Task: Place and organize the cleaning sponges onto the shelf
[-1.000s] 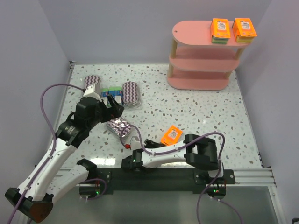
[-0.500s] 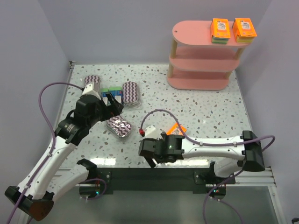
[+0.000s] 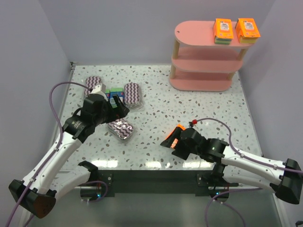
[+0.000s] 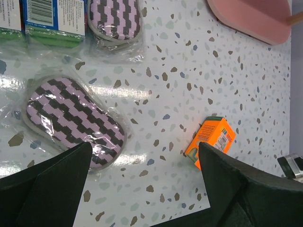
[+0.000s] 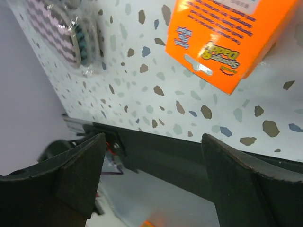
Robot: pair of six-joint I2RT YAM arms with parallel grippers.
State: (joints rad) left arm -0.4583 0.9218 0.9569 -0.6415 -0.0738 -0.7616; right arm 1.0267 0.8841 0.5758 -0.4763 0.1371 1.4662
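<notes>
The pink shelf [image 3: 203, 53] stands at the back right with two orange packs [image 3: 223, 29] [image 3: 248, 29] on its top board. A third orange pack [image 3: 178, 128] lies on the table, partly under my open, empty right gripper [image 3: 169, 142]; in the right wrist view the pack [image 5: 227, 38] lies just beyond my gripper [image 5: 154, 175]. My left gripper [image 3: 119, 107] is open and empty above a purple zigzag pack [image 3: 120, 128] [image 4: 75, 122]. Two more purple packs [image 3: 93, 82] [image 3: 133, 93] flank the blue-green boxes [image 3: 115, 93] [image 4: 54, 19].
Grey walls close in the table on three sides. The black rail [image 3: 156, 177] with the arm bases runs along the near edge, and it shows between the fingers in the right wrist view [image 5: 156, 156]. The shelf's lowest board [image 4: 251, 19] shows in the left wrist view.
My right arm has swung out from the left and extended; its gripper now hovers over the orange pack on the table. My left gripper has barely moved.
</notes>
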